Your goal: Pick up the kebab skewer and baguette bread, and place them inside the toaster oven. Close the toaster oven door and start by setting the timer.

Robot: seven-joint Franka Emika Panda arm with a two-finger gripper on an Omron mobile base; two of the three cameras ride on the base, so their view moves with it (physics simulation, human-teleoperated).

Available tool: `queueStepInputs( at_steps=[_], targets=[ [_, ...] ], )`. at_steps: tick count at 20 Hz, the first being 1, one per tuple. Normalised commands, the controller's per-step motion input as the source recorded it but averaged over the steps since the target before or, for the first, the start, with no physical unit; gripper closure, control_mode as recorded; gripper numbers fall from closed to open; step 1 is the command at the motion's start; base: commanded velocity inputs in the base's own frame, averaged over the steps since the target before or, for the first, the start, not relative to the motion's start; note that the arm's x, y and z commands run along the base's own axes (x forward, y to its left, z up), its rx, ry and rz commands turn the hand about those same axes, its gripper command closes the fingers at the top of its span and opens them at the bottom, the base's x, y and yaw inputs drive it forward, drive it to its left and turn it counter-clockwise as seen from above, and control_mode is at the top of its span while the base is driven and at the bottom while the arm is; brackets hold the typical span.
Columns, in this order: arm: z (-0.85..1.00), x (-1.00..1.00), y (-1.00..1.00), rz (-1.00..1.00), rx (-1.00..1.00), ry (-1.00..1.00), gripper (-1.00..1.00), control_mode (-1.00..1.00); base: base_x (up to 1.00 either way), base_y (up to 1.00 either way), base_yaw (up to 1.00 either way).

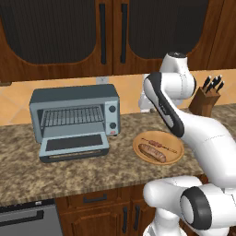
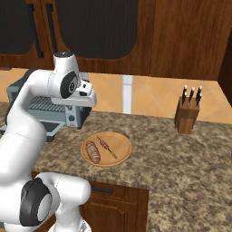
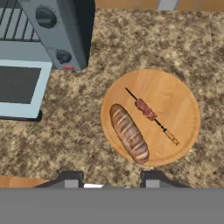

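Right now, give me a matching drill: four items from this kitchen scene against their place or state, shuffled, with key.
1. kebab skewer
2. toaster oven door
3. knife block
4. baguette bread

A. dropped open, lying flat
B. on the wooden plate, thin stick with dark chunks
C. on the same plate, golden-brown loaf
D. standing on the counter by the wall

Pairs: 1-B, 2-A, 3-D, 4-C

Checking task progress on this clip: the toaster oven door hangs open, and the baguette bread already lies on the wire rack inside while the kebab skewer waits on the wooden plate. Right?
Not quite. The baguette bread lies on the wooden plate beside the kebab skewer, as the hand view shows. The toaster oven door is open.
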Motion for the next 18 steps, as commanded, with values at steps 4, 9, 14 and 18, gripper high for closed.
queueStepInputs(
  at_steps=[4, 9, 14, 18],
  targets=[
    [0.00, -0.53, 0.16, 0.02, 0.00, 0.00, -1.00, -1.00, 0.00, 0.00, 0.00],
    [0.00, -1.00, 0.66, 0.21, -0.05, 0.00, -1.00, -1.00, 0.00, 0.00, 0.00],
    [-0.01, -0.91, 0.84, 0.29, 0.00, 0.03, -1.00, -1.00, 0.00, 0.00, 0.00],
    [-0.02, -0.23, 1.00, 0.00, 0.00, -0.04, -1.00, -1.00, 0.00, 0.00, 0.00]
  ],
)
